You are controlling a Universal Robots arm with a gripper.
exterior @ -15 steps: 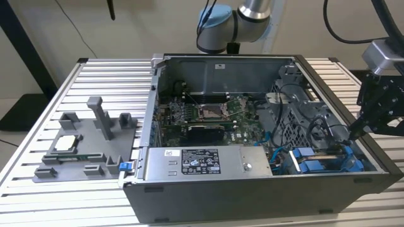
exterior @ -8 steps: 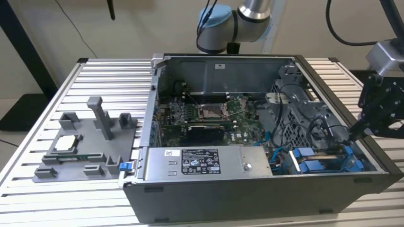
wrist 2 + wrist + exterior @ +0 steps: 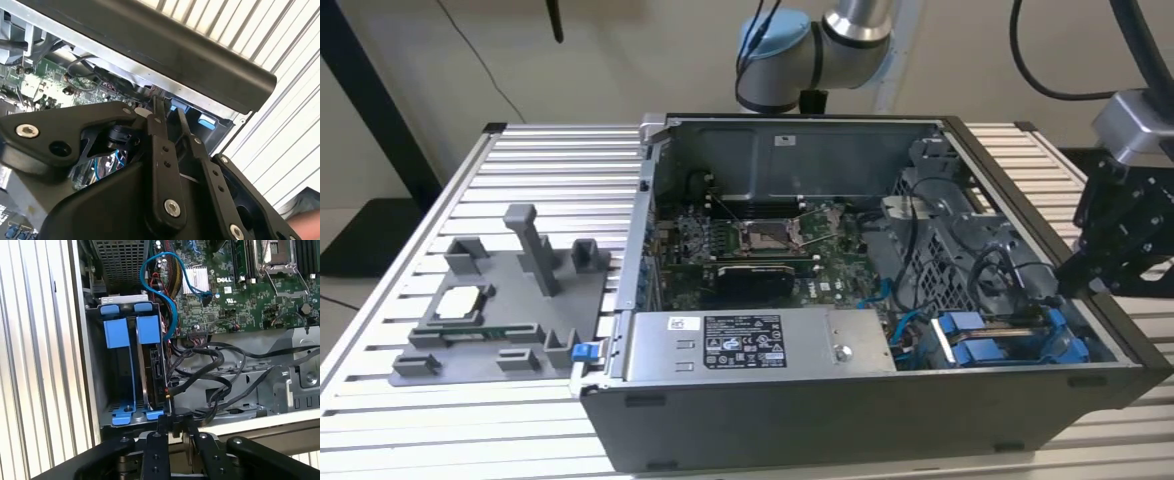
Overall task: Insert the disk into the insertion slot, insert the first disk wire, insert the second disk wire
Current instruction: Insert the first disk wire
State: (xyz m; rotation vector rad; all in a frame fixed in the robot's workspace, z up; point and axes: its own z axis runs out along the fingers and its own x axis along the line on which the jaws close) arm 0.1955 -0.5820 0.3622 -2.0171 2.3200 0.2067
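Sitting in the drive cage (image 3: 93, 371), disk (image 3: 151, 367), claw (image 3: 177, 422) just beside its end

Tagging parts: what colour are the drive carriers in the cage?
Bright blue drive carriers; clearest in the first wrist view.

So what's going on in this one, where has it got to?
A robot arm is working at an open computer case on a slatted table. Its end effector hangs at the case's edge beside the drive bay, on the exterior view's right. The disk, in its blue carrier, sits in a bay slot. Black cables lie loose next to it; I cannot tell whether any is plugged in.
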